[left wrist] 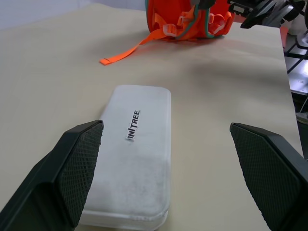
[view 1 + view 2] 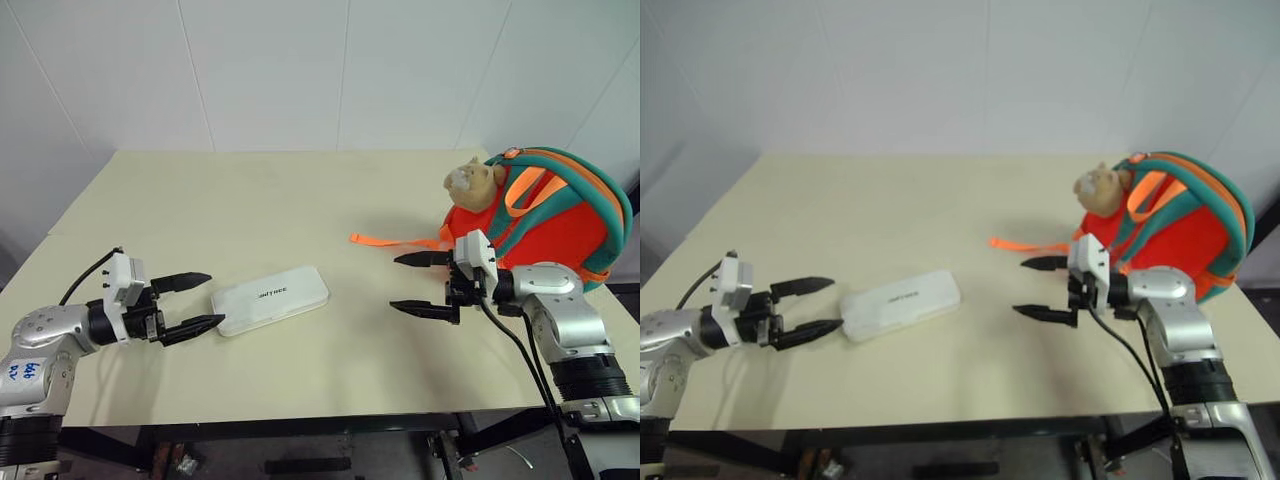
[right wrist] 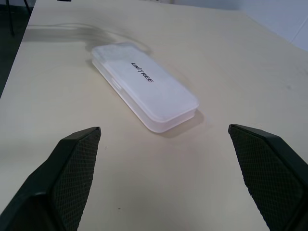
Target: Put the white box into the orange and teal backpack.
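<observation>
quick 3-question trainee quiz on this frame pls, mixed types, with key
1. True or false: the white box already sits inside the orange and teal backpack.
2. Which is nearer the box?
A. the left gripper
B. the right gripper
3. Fill in: the fingers of both grippers are ____.

Key:
1. False; the box lies flat on the table.
2. A; its fingers are at the box's end.
3. open, holding nothing.
</observation>
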Controlling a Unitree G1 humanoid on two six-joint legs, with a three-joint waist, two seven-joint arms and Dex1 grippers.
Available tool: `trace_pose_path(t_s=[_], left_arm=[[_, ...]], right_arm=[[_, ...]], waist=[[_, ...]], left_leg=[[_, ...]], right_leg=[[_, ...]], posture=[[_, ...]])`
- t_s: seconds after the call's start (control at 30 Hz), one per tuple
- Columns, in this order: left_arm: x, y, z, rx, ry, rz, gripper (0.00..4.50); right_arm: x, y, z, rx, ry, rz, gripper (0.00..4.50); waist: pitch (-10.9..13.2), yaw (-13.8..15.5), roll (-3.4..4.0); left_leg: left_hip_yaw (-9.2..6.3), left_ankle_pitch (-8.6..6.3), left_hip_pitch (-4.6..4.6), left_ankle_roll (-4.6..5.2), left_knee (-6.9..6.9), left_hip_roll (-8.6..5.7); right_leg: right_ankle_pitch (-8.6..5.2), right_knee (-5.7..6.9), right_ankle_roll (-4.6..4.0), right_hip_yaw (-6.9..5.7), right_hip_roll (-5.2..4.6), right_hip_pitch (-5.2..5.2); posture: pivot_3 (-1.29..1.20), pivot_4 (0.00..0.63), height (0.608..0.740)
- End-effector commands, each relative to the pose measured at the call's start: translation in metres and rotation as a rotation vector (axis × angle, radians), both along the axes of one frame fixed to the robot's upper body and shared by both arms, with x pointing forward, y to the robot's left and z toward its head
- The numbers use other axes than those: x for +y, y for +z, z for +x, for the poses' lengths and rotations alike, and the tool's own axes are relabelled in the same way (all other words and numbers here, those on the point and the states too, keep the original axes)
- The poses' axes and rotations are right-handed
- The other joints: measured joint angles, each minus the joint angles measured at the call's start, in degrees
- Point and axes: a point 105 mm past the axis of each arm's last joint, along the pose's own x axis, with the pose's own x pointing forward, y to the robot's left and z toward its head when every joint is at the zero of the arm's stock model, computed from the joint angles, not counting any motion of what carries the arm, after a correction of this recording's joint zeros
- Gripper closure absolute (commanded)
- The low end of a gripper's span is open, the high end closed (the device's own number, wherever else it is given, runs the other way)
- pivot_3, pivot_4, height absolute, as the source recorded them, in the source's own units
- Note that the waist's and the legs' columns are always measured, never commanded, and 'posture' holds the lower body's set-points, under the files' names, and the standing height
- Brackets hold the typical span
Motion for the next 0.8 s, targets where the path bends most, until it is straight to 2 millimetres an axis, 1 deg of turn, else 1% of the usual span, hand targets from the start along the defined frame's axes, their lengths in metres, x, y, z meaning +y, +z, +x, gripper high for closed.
trace_pose_path(t_s=[0.03,0.13,0.27,0.3,0.33,0.4,0.5,0.63,0.73,0.8], left_arm=[[-0.002,0.013,-0.006,-0.062,-0.012,-0.004,0.00],[-0.003,0.011,-0.006,-0.054,-0.005,-0.003,0.00],[0.002,0.007,-0.008,-0.027,0.011,-0.004,0.00],[0.004,0.007,-0.009,-0.032,0.015,-0.002,0.00],[0.007,0.009,-0.011,-0.031,0.019,-0.008,0.19],[0.015,0.009,-0.016,-0.021,0.045,-0.007,0.62],[0.029,0.006,-0.020,-0.014,0.106,-0.006,1.61],[0.045,-0.008,-0.021,0.019,0.205,-0.008,2.88],[0.049,-0.020,-0.021,0.054,0.251,0.005,3.83],[0.052,-0.030,-0.018,0.071,0.294,0.014,4.48]], right_arm=[[0.000,0.010,0.000,-0.046,0.012,0.004,0.02],[-0.001,0.006,0.004,-0.050,-0.009,-0.005,0.02],[0.009,0.006,0.003,-0.039,0.039,0.003,0.02],[0.013,0.005,0.003,-0.036,0.051,0.012,0.19],[0.017,0.004,0.003,-0.027,0.065,0.014,0.40],[0.025,-0.002,0.003,-0.004,0.102,-0.017,0.94],[0.033,-0.005,0.012,-0.019,0.092,-0.023,2.06],[0.041,-0.014,0.031,-0.026,0.035,-0.030,3.48],[0.050,-0.015,0.046,-0.043,-0.014,-0.033,4.49],[0.058,-0.019,0.053,-0.053,-0.041,-0.045,4.50]], waist=[[0.0,0.0,0.00],[0.0,0.0,0.00],[0.0,0.0,0.00],[0.0,-0.1,0.00],[0.0,-0.2,0.00],[0.0,-0.5,-0.01],[0.0,-0.6,-0.01],[0.0,-0.8,-0.02],[0.0,-1.1,-0.03],[0.0,-1.3,-0.03]], left_leg=[[0.01,0.00,0.00,0.00,0.00,0.00],[0.04,0.00,-0.01,0.00,0.00,0.00],[0.07,0.00,0.00,0.00,0.02,0.00],[0.07,0.00,0.00,0.00,0.02,0.00],[0.09,0.00,0.00,0.00,0.02,0.01],[0.21,0.00,-0.01,0.00,0.00,0.04],[0.32,-0.01,-0.03,-0.01,-0.04,0.08],[0.42,-0.01,-0.03,0.00,-0.02,0.08],[0.44,-0.01,-0.04,0.00,-0.03,0.08],[0.44,-0.01,-0.04,0.00,-0.04,0.09]], right_leg=[[0.00,0.00,0.00,0.01,0.00,0.00],[0.00,0.00,0.00,0.04,0.00,-0.01],[0.00,0.02,0.00,0.07,0.00,-0.03],[0.00,0.02,0.00,0.07,0.00,-0.04],[0.00,0.03,0.00,0.09,0.00,-0.07],[0.00,0.12,0.00,0.19,0.01,-0.22],[0.00,0.19,0.00,0.31,0.05,-0.37],[0.02,0.18,0.00,0.39,0.05,-0.40],[0.03,0.18,-0.02,0.42,0.05,-0.43],[0.03,0.19,-0.02,0.43,0.05,-0.44]], posture=[[0.00,0.150,0.740],[0.00,0.150,0.740],[0.00,0.150,0.740],[0.00,0.150,0.740],[0.00,0.150,0.740],[0.00,0.150,0.740],[0.00,0.150,0.740],[0.00,0.150,0.740],[0.00,0.150,0.740],[0.00,0.150,0.740]])
